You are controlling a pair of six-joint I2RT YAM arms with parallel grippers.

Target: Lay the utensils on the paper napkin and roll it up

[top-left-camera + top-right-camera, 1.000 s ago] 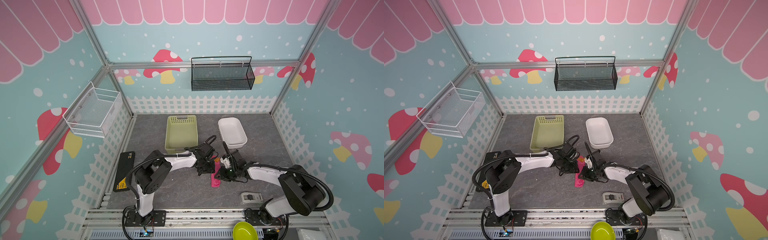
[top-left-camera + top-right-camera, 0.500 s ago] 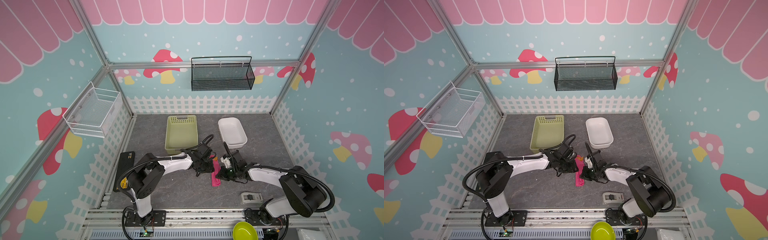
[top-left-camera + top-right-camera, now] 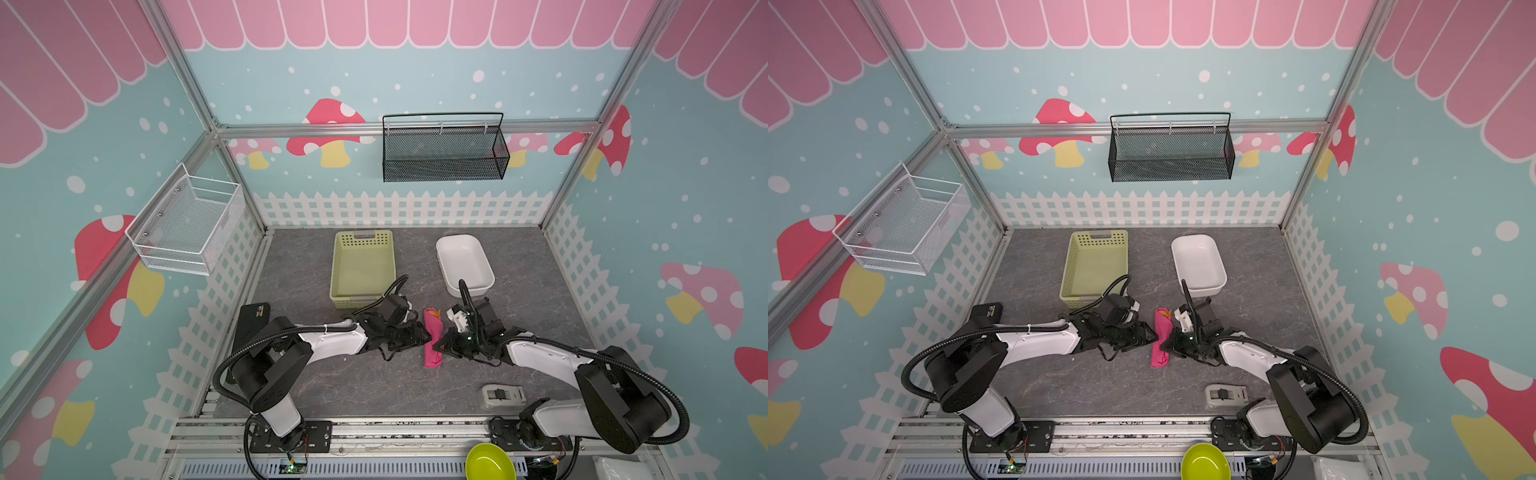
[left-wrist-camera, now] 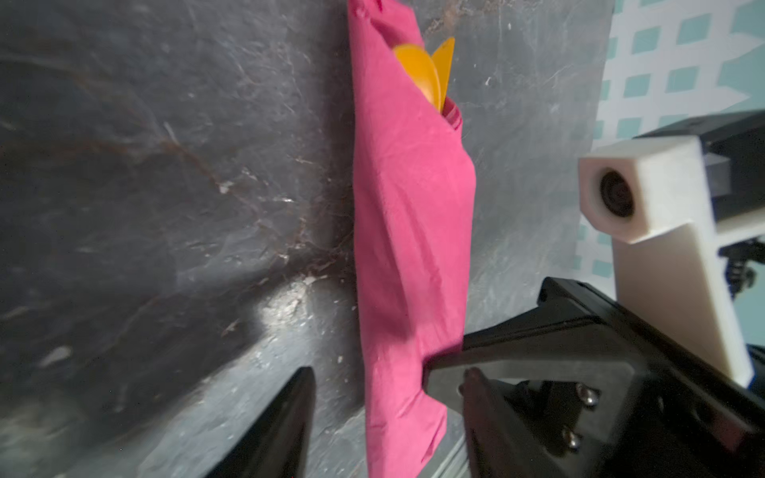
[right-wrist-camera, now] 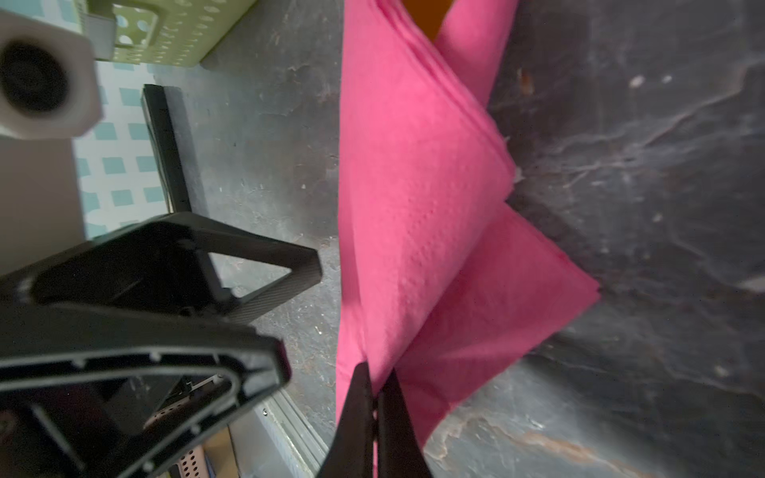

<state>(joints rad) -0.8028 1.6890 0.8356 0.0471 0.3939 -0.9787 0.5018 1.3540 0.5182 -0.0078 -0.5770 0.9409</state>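
Paper napkin [image 3: 432, 343]: you have it rolled into a narrow magenta bundle. It lies on the table [image 3: 340, 386], midway between your two arms.
Utensils [image 4: 422, 74]: they sit wrapped inside the roll. Only a rounded orange bowl and a pointed orange tip stick out of its far end, the one toward the back wall.
Left tool [image 3: 424, 337]: your jaws stand apart, with their tips just beside the roll's left flank. The right wrist view shows a thin strip of table between the nearer tip and the paper, and nothing between the jaws.
Right tool [image 5: 372, 397]: your jaws are closed, pinching a layered edge of the paper napkin on the roll's right side, low over the table.
Loose flap [image 5: 517, 289]: in the right wrist view one corner of the napkin spreads out from the roll and lies flat on the table.
Green basket [image 3: 338, 270]: it stands behind your left tool, apart from the roll.
White tub [image 3: 441, 257]: it stands behind your right tool, beside the basket.
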